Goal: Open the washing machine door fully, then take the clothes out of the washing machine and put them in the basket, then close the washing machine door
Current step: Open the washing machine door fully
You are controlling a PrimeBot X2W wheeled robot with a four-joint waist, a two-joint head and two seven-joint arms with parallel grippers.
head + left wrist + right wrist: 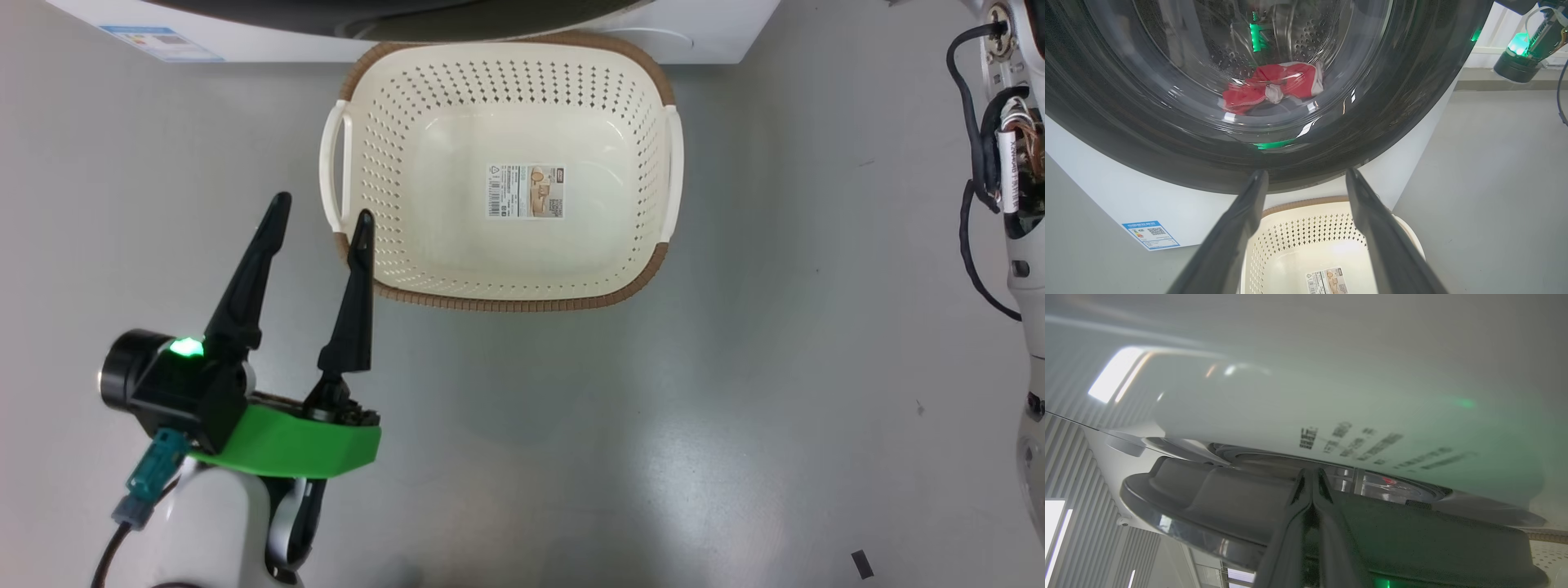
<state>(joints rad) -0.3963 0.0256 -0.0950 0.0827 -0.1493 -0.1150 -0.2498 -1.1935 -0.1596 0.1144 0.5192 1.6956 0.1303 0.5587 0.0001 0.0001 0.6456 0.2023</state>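
At the front of the big white boxy front-loading washing machine (1106,192), the large round door with glossy black rim and clear glass bowl (1167,151) stands across the opening. Whether its latch is free cannot be told. The bright red garments with white trim (1274,85) lie in the perforated steel drum behind the glass. On the grey floor (571,457), at twelve o'clock of the robot, sits the cream-white perforated plastic basket with brown woven-look rim (506,304). It is empty, its far edge under the door.

Right gripper (1312,471): jaws clenched together on nothing, tips set at the door's rim edge beside the machine face. Contact is not confirmed.

Left gripper (323,206): jaws released wide, holding nothing, at eight o'clock of the basket, just beside its handle.

Assessment: the step in hand is opening the door.
- Hook the clenched tips behind the rim, then draw along the hinge's arc, not straight out, lest they slip off the glossy rim.
- Swing the door to its full stop, since a half-open door would likely obstruct the reach into the drum.
- The left arm should stay outside the door's sweep.
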